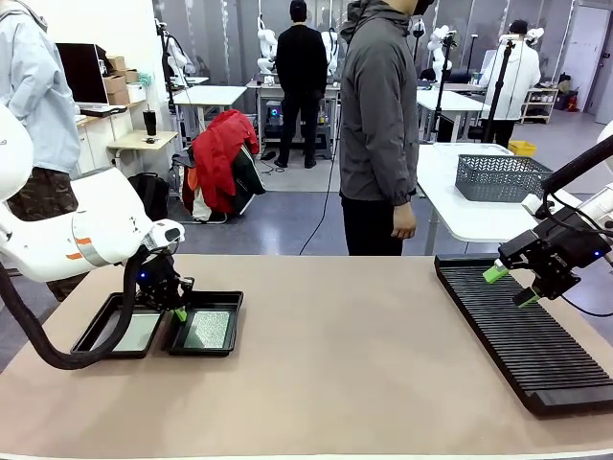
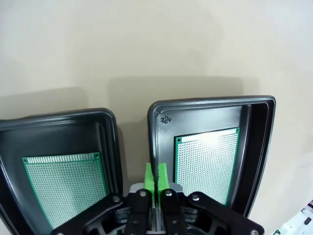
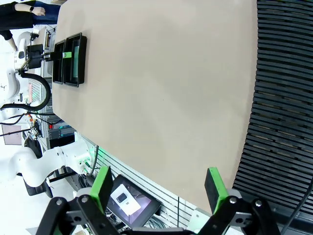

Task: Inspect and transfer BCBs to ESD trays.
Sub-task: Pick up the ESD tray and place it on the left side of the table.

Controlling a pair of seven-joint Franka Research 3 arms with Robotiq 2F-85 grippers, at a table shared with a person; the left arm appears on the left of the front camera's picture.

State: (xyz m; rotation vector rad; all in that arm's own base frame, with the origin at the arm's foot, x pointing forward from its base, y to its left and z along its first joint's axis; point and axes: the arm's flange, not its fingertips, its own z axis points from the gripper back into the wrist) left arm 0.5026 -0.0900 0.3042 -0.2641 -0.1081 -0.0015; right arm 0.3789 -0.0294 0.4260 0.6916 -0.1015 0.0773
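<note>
black esd trays [image 2: 254, 127] each hold 1 green bcb [image 2: 205, 161].

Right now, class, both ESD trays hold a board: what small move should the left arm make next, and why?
Probably open the left gripper. Its pads are pressed together on the left wall of the right one of the two ESD trays, each already holding a BCB, and the slotted rack looks empty.

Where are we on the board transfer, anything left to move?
Done: each of the two ESD trays holds one BCB. In hand: the right tray's left wall; left gripper shut on it, right gripper open above the slotted rack. Left: rack looks empty.
</note>
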